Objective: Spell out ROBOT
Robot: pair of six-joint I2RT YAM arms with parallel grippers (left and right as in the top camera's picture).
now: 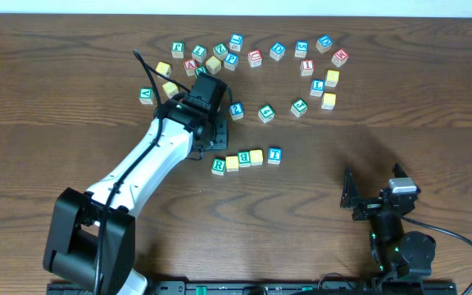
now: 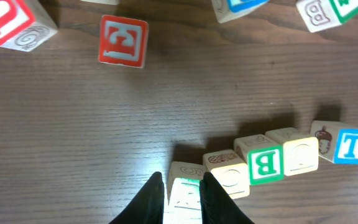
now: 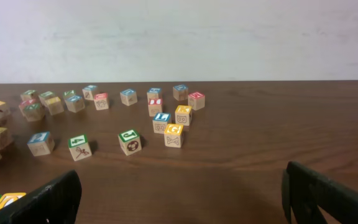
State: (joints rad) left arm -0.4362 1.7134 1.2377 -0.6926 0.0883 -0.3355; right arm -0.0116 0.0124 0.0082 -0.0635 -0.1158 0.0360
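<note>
A row of letter blocks lies mid-table: green R [image 1: 218, 165], yellow O [image 1: 232, 163], green B [image 1: 244, 159], yellow O [image 1: 256, 156], blue T [image 1: 274, 154]. In the left wrist view the row runs from R [image 2: 184, 198] through O [image 2: 232, 177], B [image 2: 266, 163] and O [image 2: 300, 154] to T [image 2: 352, 144]. My left gripper [image 1: 215, 154] [image 2: 184, 196] is at the row's left end, its fingers nearly closed above the R block, which rests on the table. My right gripper [image 1: 373, 184] [image 3: 182, 193] is wide open and empty at the front right.
Several loose letter blocks are scattered across the back of the table, among them a red block [image 1: 255, 57] [image 2: 123, 40], a blue one [image 1: 236, 110], a green one [image 1: 266, 113] and a yellow one [image 1: 329, 100]. The table's far edge meets a white wall [image 3: 179, 37].
</note>
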